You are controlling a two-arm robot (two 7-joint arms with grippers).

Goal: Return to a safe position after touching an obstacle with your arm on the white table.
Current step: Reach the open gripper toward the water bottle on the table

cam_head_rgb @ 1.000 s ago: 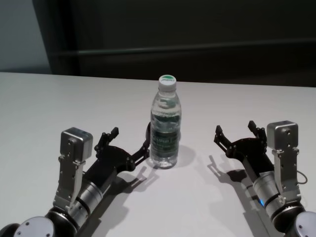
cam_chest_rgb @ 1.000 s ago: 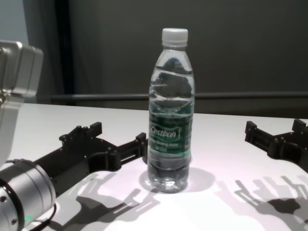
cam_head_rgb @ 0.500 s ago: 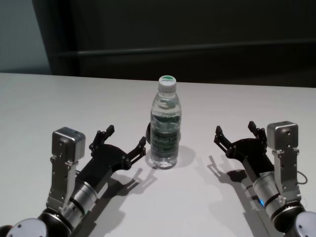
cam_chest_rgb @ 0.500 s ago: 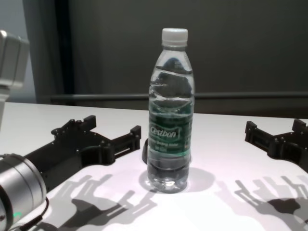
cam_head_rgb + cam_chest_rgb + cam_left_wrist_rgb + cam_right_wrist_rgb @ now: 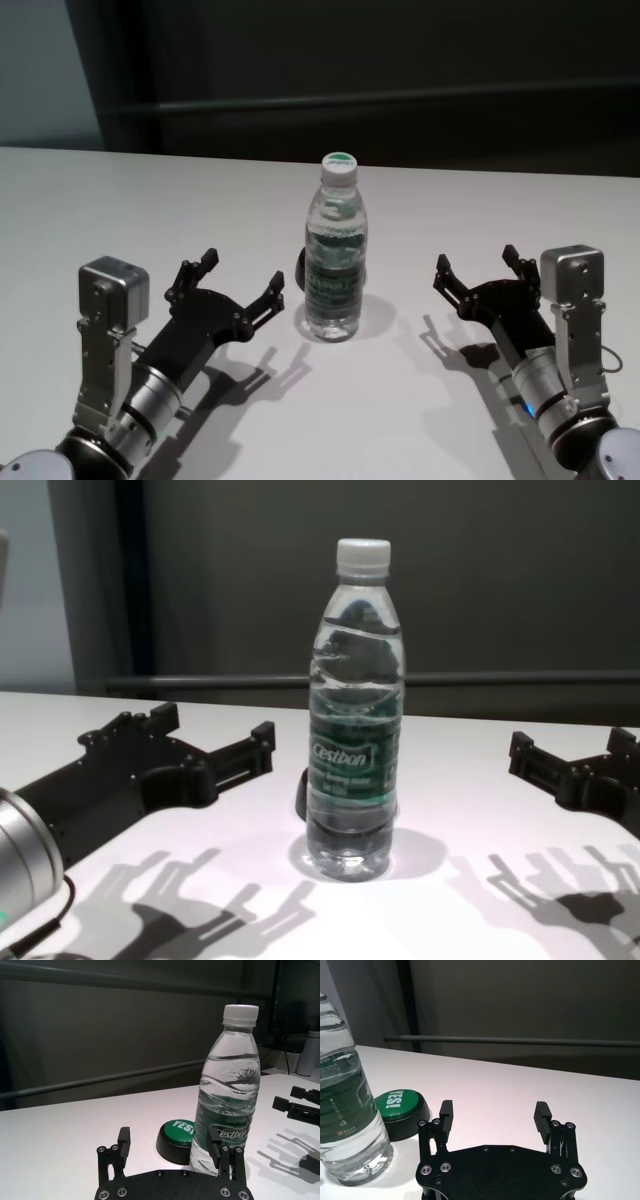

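Note:
The obstacle, a clear water bottle (image 5: 337, 260) with a white cap and a green "Cestbon" label, stands upright on the white table (image 5: 150, 200). It also shows in the chest view (image 5: 355, 710) and both wrist views (image 5: 227, 1090) (image 5: 345, 1110). My left gripper (image 5: 243, 272) is open and empty, just left of the bottle with a small gap to it, low over the table. It also shows in the chest view (image 5: 213, 728). My right gripper (image 5: 476, 260) is open and empty, well to the bottle's right, and also shows in its own wrist view (image 5: 494, 1108).
A green "YES" button on a black base (image 5: 176, 1132) sits on the table just behind the bottle, and also shows in the right wrist view (image 5: 397, 1105). A dark wall with a rail runs behind the table's far edge.
My left gripper has drawn back and to the left, away from the bottle it was touching. The bottle stays upright in place. The right arm has not moved.

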